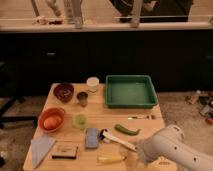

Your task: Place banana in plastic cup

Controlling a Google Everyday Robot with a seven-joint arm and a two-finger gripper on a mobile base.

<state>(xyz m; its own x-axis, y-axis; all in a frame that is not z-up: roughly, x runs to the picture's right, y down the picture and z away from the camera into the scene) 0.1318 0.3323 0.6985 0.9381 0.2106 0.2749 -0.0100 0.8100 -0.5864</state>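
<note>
the banana (111, 159) is laid near the desk's (150, 125) front edge, the gripper (132, 156) just beside it (its opening cannot be told); the plastic cup (80, 120) is set well apart, with bare desk between it and the green pepper (127, 130).

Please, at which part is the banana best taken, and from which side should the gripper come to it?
The banana lies flat near the table's front edge, its length running left to right. It is probably best gripped at its middle from above, with the jaws closing across its narrow width. The gripper is at the banana's right end. The brush lies just behind, so descend carefully.
</note>
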